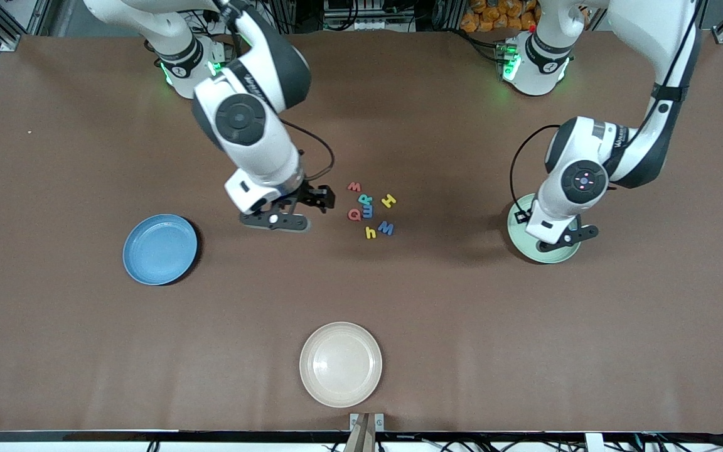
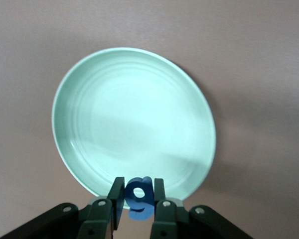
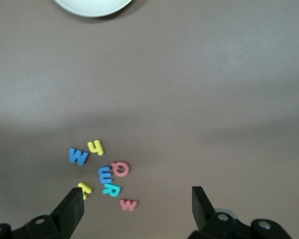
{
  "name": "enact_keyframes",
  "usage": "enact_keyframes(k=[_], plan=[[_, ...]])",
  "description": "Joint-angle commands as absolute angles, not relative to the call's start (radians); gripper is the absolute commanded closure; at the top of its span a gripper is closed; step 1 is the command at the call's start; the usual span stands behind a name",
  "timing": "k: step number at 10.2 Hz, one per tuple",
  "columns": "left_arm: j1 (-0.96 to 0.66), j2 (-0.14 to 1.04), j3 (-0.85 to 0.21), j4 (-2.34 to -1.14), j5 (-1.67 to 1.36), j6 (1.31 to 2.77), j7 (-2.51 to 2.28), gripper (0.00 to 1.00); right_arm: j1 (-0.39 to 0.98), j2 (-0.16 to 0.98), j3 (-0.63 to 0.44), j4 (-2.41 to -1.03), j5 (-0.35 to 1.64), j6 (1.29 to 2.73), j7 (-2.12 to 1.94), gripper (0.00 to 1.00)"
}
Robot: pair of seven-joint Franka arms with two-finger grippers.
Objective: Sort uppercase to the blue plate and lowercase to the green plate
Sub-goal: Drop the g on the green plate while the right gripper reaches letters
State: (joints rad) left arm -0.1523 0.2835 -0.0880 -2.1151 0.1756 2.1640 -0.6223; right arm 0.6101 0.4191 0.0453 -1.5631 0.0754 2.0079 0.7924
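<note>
Holding small flat blue foam letter g [image 2: 139,195] pinched betw fingertips, left gripper [image 2: 138,199] hangs over rim of round pale mint-green plastic plate [image 2: 134,119]. Do it well: shift twd plate centre, drop low, then release so foam doesn't bounce out. Right gripper [image 3: 138,206] spread wide, empty, beside loose letter cluster [image 1: 371,210] mid-table; round blue plastic plate [image 1: 160,249] empty twd right arm's end.

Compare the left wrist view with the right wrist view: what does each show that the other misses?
Left wrist only: the left gripper shut on the blue g, over the green plate. Right wrist only: the open right gripper above the letter pile, with the red Q, teal R, blue W, yellow h, and an edge of the cream plate. Shared: only the brown table.
</note>
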Motion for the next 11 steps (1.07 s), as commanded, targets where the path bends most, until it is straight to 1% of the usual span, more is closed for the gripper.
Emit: enact_keyframes(k=[1, 2, 4, 5, 6, 7, 8, 9, 10, 11], plan=[[-0.129, 0.276, -0.100, -2.143, 0.190, 2.207, -0.607, 0.81, 0.690, 0.512, 0.040, -1.545, 0.013, 2.084, 0.940, 0.06], [-0.127, 0.278, -0.100, -2.141, 0.190, 2.209, -0.607, 0.56, 0.693, 0.543, 0.041, -1.543, -0.027, 2.086, 0.977, 0.08], [-0.127, 0.270, -0.097, -2.138, 0.189, 2.209, -0.611, 0.35, 0.693, 0.546, 0.043, -1.551, -0.038, 2.088, 0.939, 0.18], [-0.127, 0.261, -0.097, -2.132, 0.189, 2.204, -0.614, 0.24, 0.693, 0.548, 0.060, -1.554, -0.046, 2.092, 0.889, 0.21], [-0.126, 0.233, -0.095, -2.128, 0.189, 2.201, -0.608, 0.09, 0.693, 0.548, 0.072, -1.555, -0.046, 2.101, 0.879, 0.21], [-0.124, 0.198, -0.094, -2.114, 0.189, 2.195, -0.609, 0.00, 0.695, 0.557, 0.081, -1.555, -0.045, 2.109, 0.884, 0.21], [-0.109, 0.163, -0.092, -2.082, 0.189, 2.157, -0.609, 0.00, 0.696, 0.571, 0.095, -1.554, -0.044, 2.158, 0.881, 0.21], [-0.109, 0.144, -0.077, -2.024, 0.189, 2.099, -0.606, 0.00, 0.724, 0.593, 0.095, -1.554, -0.049, 2.218, 0.870, 0.21], [-0.107, 0.137, -0.069, -1.950, 0.187, 2.029, -0.550, 0.00, 0.736, 0.618, 0.095, -1.551, -0.060, 2.262, 0.832, 0.21], [-0.107, 0.133, -0.037, -1.877, 0.178, 1.967, -0.422, 0.00, 0.762, 0.647, 0.097, -1.545, -0.070, 2.298, 0.765, 0.22]])
